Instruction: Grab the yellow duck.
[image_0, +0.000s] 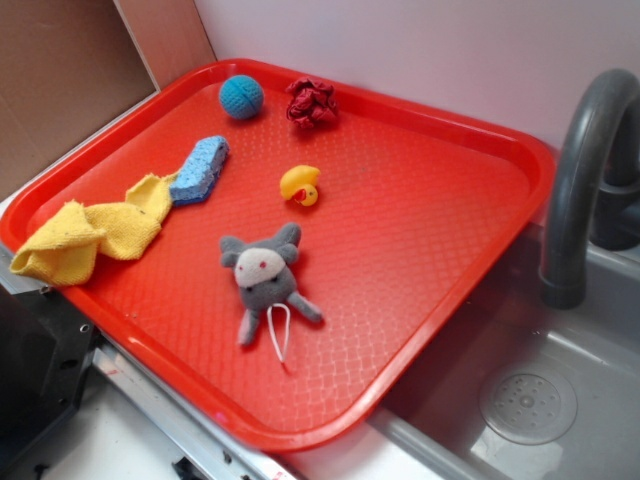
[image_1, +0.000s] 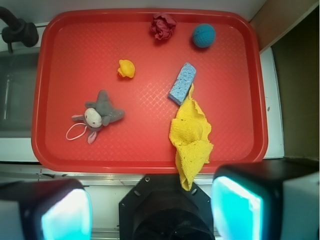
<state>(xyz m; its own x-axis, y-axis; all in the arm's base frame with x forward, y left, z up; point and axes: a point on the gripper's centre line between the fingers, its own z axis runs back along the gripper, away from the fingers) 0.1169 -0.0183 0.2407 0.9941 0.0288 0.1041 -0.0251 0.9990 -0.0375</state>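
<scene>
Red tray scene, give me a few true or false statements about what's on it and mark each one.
1. The yellow duck lies free on the red tray. True.
2. The gripper is shut on the duck. False: its fingers stand apart, empty, above the tray's near edge.
3. The blue sponge touches the yellow cloth. True.
4. The grey plush mouse sits in the sink. False: it is on the tray.
</scene>
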